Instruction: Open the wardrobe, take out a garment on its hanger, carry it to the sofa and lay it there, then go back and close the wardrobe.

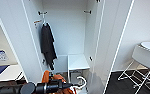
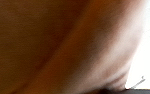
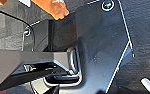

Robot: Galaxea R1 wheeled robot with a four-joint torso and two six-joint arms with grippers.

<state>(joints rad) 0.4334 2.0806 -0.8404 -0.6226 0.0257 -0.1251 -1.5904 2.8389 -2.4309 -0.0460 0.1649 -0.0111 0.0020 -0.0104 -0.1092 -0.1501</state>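
Wardrobe (image 1: 66, 37) stands open, black T-shirt (image 1: 47, 45) still hanging inside. Garment (image 1: 57, 78) — soft, light, apt to slide — sits low by the left arm, off the rail, its hanger (image 1: 82, 81) hook the firmest hold. Fingers' state: cannot tell for either gripper.

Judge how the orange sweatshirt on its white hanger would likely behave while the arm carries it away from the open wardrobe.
The orange sweatshirt is probably floppy: it bunches in soft folds by the left arm and would likely sag and swing. Its white hanger looks thin and curved, so it may twist or slip. The load seems light.
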